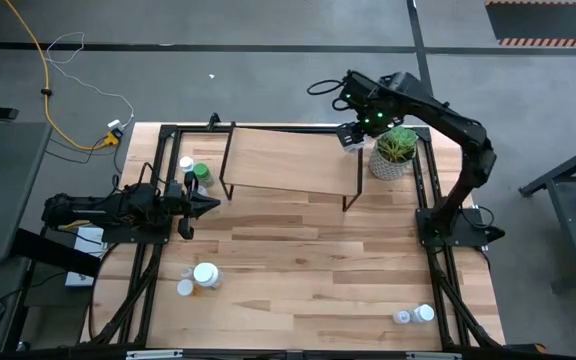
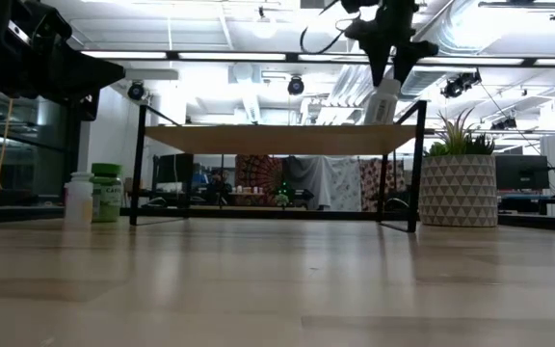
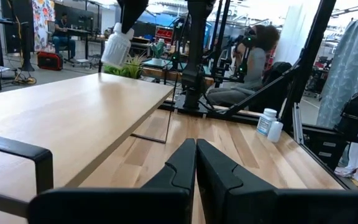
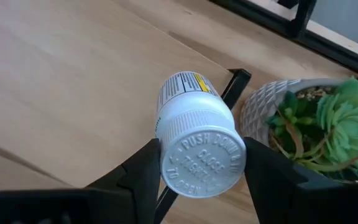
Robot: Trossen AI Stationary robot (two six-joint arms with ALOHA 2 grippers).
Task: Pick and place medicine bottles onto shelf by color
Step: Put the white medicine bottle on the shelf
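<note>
the right gripper had its jaws clamped on the cap end of a white bottle, hanging it tilted just above the shelf at the corner beside the potted plant, probably so it could be set down among its own colour there. the left gripper waited with jaws closed and empty over the desk by the shelf's other end, near the green-capped bottle, while other bottles sat on the desk well apart.

Held bottle above shelf corner, plant just right of it.
</note>
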